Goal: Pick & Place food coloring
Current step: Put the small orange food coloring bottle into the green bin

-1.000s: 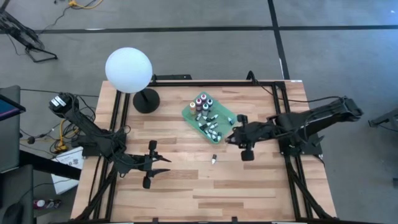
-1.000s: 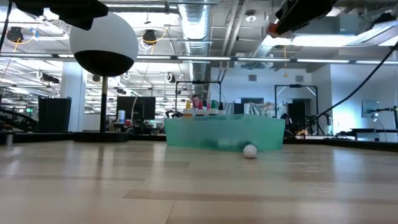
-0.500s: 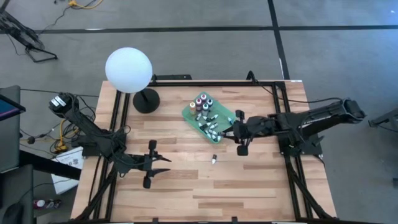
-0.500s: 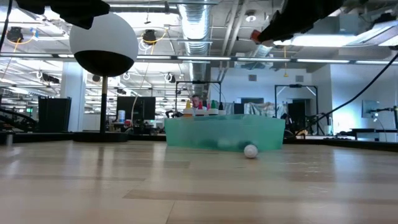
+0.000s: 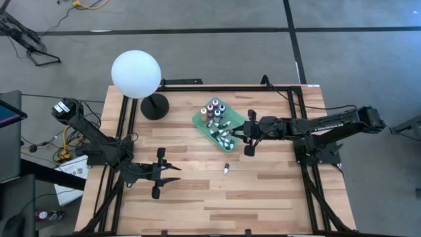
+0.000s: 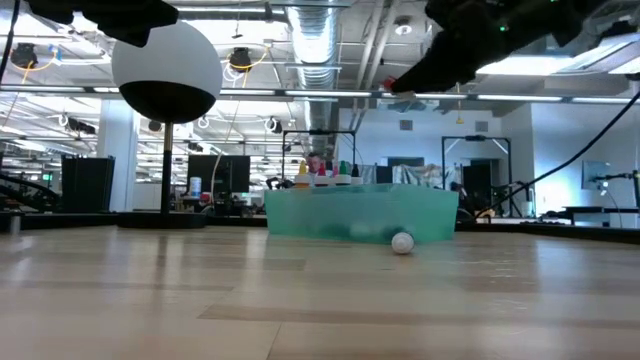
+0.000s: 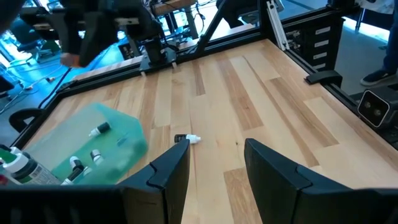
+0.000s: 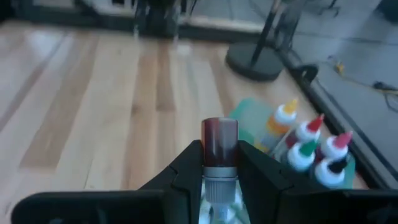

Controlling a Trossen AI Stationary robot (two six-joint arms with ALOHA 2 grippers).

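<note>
The green tray (image 5: 205, 120) sits beyond the table's middle, toward the far edge. It holds several food coloring bottles, some upright (image 8: 309, 144) and some lying down (image 7: 99, 129). One small bottle (image 5: 226, 168) lies loose on the wood near the tray (image 7: 188, 139). My right gripper (image 5: 237, 135) hangs over the tray's right edge, shut on a dark red bottle (image 8: 219, 134). My left gripper (image 5: 176, 173) waits open at the table's left, above the wood, its fingers (image 7: 171, 177) pointing at the loose bottle. My right gripper pinches the dark red bottle between its two fingers at its capped end (image 8: 217, 171). The red body sticks out forward past the fingertips, in line with them. The fingers slant down from the table's right side. The bottle is lifted clear, above the tray's edge.
A white globe lamp (image 5: 136, 74) on a black round base (image 5: 154, 106) stands at the far left of the table. Black frame rails (image 5: 299, 125) run along the table's sides. Bare wood lies between the two grippers and toward the near edge.
My right gripper has swung toward the table's far edge and left, toward the tray, sinking and tipping its fingers downward. It stays shut on the dark red bottle, which has travelled with it. The loose bottle and the tray have not moved.
</note>
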